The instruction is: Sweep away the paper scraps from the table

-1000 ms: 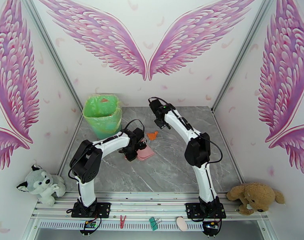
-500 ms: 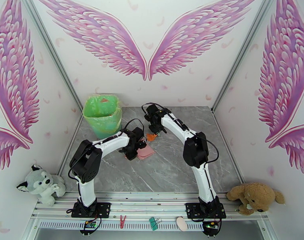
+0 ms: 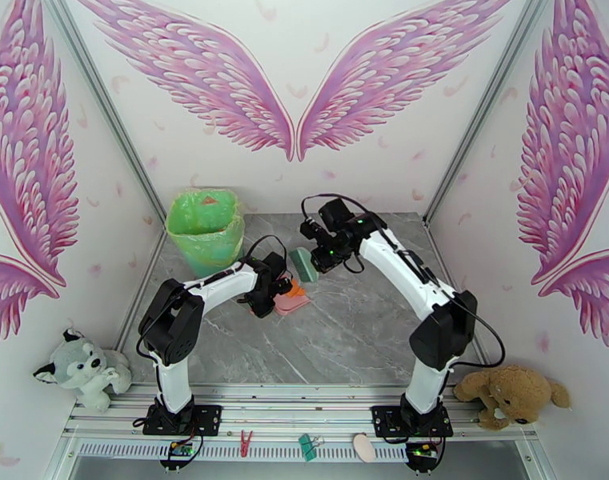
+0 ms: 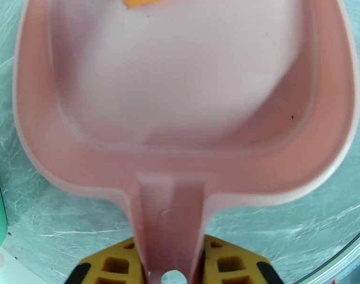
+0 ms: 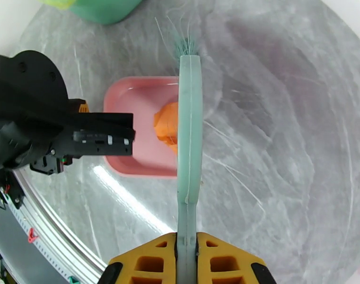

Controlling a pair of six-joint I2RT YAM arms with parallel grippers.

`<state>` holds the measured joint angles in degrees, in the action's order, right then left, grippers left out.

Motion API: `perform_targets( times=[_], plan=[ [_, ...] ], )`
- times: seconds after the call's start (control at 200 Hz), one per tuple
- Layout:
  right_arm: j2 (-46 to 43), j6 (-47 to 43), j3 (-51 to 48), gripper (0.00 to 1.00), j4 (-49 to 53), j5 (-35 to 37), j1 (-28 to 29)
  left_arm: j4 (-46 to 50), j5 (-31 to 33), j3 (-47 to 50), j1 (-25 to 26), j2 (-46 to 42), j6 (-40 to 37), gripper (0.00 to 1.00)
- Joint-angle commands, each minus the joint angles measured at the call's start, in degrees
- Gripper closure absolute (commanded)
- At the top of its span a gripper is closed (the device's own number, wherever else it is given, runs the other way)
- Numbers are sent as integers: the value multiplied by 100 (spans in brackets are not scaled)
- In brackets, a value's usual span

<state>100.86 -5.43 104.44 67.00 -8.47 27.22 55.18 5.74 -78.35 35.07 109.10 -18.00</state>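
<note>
Paper scraps have to come off the table (image 3: pixel 352 338), and that grey marbled slab is the biggest thing here, so start there: the work is gathered toward its far left part. In the far left corner stands the green bin (image 3: pixel 206 222), lined with a bag and open at the top (presumably where the pan's load is meant to end up). It is near the left arm and well apart from the right arm's base.

Next in size is the pink dustpan (image 4: pixel 180 91). It lies flat on the marble with its open lip turned away from the left arm and toward the brush, so anything pushed across the table meets the lip and not a wall. The left gripper (image 4: pixel 172 263) is clamped on the pan's handle, a yellow finger pressed to either side. That grip pins the pan against being shoved along by a stroke.

The mint-green brush (image 5: pixel 189 128) is narrower. The right gripper (image 5: pixel 187 261) is closed tight on its handle and holds it edge-on across the mouth of the pan, with a few bristles fanning out at the far tip. Placed so, it serves as a gate as much as a broom.

Smallest is the orange scrap (image 5: pixel 165 126). It sits just inside the pan's lip, tucked against the pan-side face of the brush. I judge this piece as good as collected; a short push deeper would keep it from slipping out when the pan lifts.
</note>
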Motion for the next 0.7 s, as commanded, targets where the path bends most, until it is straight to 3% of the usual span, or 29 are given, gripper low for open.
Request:
perform_targets(
  times=[0.0,0.115,0.3,0.5,0.695],
  plan=[
    [-452,256,-423,100,-57,788,-247,-130,-108,43,-18,-23,50,100],
    [-932,350,-1039,100,-225,1357,-585,-392,-225,65,-31,-204,116,100],
    [-1757,509,-2204,100,-644,1589,-890,-210,-244,-237,-44,-611,192,100],
    [-2262,638,-2916,100,-864,1543,-908,1096,149,-1269,-133,-942,120,100],
    [-2376,709,-3225,100,-1031,1312,-902,2340,169,-2744,-638,-1057,227,100]
  ],
)
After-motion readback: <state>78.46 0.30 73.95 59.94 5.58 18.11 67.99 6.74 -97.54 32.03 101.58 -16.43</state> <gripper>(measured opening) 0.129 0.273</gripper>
